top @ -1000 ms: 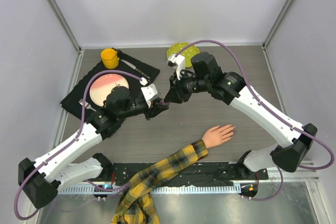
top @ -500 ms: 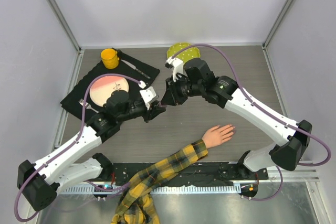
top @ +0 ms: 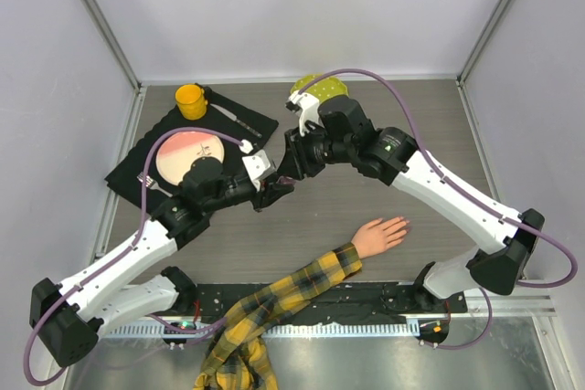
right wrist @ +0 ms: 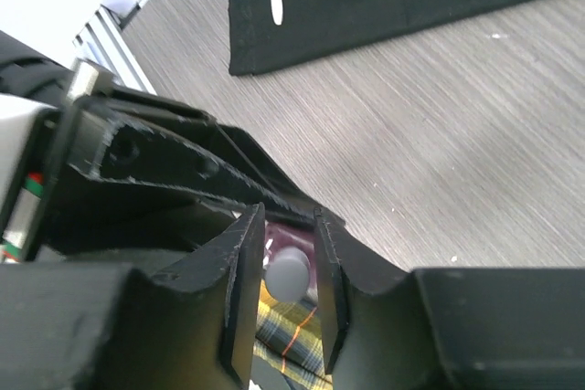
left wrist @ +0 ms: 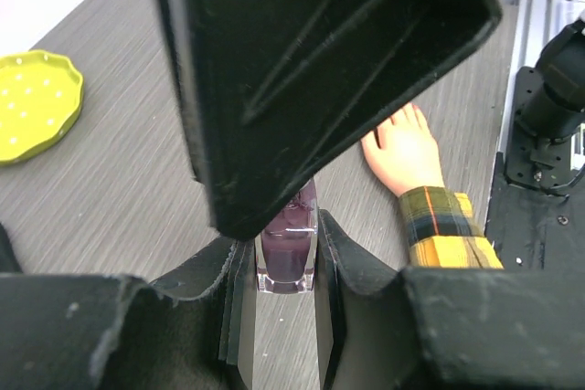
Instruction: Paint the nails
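Nearest my bases, the plaid sleeve lies on the table on a slant from near left to far right. The mannequin hand comes out of its far end and rests flat. Its long axis follows that slant, with the fingertips pointing right and a little away from me. The nails at those tips look faintly red from my left wrist, but they are too small to tell more. They lie well apart from both my grippers. Farther out, at mid-table, my two arms reach inward from either side and meet almost tip to tip. My left gripper is clamped tight on the glass body of the dark polish bottle. My right gripper comes at it from the opposite side, its fingers a little apart on either side of the pale cap. I cannot tell whether they press the cap. Beyond my left wrist lies a black mat with a plate on it. A yellow cup sits at the mat's far corner. A yellow-green dish lies by the back wall.
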Robot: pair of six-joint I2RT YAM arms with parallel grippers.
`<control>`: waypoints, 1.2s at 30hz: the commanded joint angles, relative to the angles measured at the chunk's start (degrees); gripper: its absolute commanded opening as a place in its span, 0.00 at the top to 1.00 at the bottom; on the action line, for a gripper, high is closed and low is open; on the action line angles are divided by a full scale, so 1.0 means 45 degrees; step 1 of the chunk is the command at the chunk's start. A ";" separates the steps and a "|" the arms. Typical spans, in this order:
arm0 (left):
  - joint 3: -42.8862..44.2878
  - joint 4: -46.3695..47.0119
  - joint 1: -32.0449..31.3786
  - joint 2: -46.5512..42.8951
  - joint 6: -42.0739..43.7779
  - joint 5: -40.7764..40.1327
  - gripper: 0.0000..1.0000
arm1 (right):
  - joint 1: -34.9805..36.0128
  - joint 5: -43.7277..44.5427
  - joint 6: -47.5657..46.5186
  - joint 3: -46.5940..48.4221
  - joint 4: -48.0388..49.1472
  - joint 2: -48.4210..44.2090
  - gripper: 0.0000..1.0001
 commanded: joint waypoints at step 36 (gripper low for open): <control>-0.0041 0.1997 -0.0041 -0.0819 -0.1165 0.1696 1.00 | -0.1608 -0.4656 -0.3197 0.0755 -0.0315 -0.1503 0.45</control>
